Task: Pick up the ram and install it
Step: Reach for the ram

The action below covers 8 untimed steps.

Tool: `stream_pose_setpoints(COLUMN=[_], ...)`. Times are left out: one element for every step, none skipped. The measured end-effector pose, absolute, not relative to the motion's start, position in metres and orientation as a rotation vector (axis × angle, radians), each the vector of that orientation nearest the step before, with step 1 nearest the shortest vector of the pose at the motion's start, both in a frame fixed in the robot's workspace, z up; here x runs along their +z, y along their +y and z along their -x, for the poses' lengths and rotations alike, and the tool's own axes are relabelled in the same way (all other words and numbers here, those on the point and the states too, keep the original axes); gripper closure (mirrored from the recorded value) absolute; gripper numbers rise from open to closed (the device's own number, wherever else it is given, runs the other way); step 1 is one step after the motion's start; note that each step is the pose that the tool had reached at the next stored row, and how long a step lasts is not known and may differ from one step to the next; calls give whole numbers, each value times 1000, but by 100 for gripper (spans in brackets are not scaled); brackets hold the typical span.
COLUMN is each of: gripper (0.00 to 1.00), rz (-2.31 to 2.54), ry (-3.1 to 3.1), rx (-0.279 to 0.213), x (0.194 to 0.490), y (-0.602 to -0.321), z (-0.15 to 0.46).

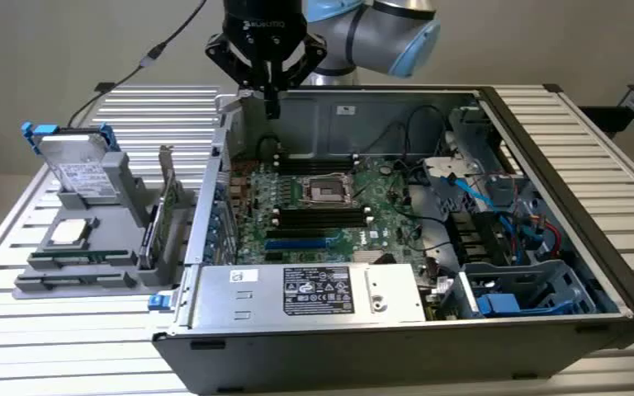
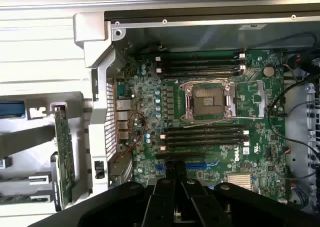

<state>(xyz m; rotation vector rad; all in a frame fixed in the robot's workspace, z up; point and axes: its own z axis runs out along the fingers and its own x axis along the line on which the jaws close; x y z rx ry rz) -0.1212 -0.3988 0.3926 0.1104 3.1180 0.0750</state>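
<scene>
So your claw [image 1: 273, 106] is clenched tight with nothing in it, fingers pressed together. It's hanging above the open computer case [image 1: 405, 346], over the motherboard [image 1: 317, 214], not touching anything. The ram [image 1: 73, 257] is well apart from it, off to the exterior view's left. It looks like the thin green strip lying in the gray holder [image 1: 30, 285] on the bench [image 1: 626, 165], just in front of the silver processor chip [image 1: 69, 233]. The bigger green expansion card [image 2: 65, 157] stands upright between that holder and the case. From the wrist cam, the black slots [image 2: 205, 134] on either side of the CPU socket look bare.
</scene>
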Motion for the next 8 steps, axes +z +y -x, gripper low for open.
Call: stream_pose_setpoints(gripper=[90,90,90,90,90,90,90,90], rz=[-110,-110,-110,-110,-110,-110,-110,-110], ry=[3118,3118,3118,3118,3118,3118,3118,3118], rx=[75,75,75,75,75,75,75,75], x=[393,393,393,393,393,393,393,393], y=[-399,-399,-399,-399,-399,-399,-399,-399], z=[121,121,121,121,121,121,121,121])
